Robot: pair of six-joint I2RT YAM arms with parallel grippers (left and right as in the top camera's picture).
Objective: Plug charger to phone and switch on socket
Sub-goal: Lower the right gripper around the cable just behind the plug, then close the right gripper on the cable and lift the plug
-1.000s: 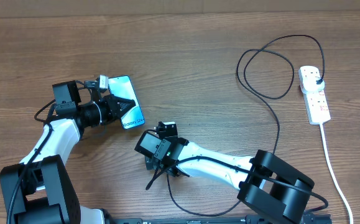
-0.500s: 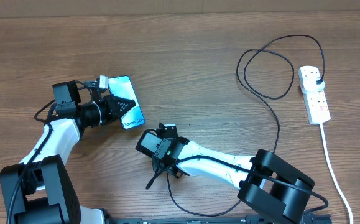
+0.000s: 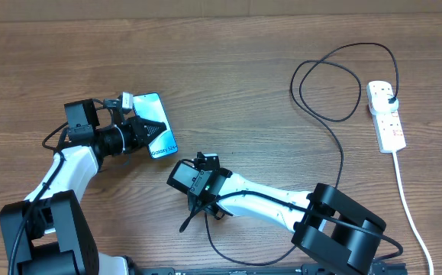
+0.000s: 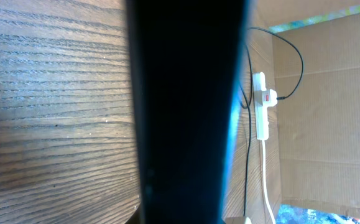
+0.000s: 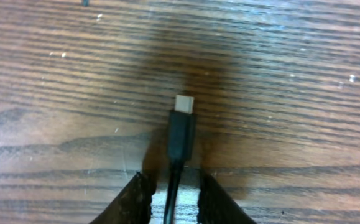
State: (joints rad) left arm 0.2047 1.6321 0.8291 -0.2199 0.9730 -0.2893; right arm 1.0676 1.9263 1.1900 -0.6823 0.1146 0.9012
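Observation:
The phone (image 3: 149, 105) with its lit blue screen is held off the table at the left, and my left gripper (image 3: 153, 127) is shut on it. In the left wrist view the phone (image 4: 186, 112) is a dark band that fills the middle. The black charger (image 3: 341, 164) runs from its plug in the white socket (image 3: 386, 116) in loops down to my right gripper (image 3: 199, 200). In the right wrist view the connector tip (image 5: 184, 103) lies on the wood. The thin cable passes between the two fingers (image 5: 136, 200) of my right gripper (image 5: 175, 190), with a small gap on each side.
The socket's thick white cord (image 3: 408, 210) trails to the front right edge. A cardboard wall (image 4: 329, 124) stands behind the socket (image 4: 263, 109). Bare wooden tabletop (image 3: 228, 76) lies between the phone and the cable loops.
My right gripper's jaws have narrowed from wide open to close round the cable. The left arm and the phone have not moved.

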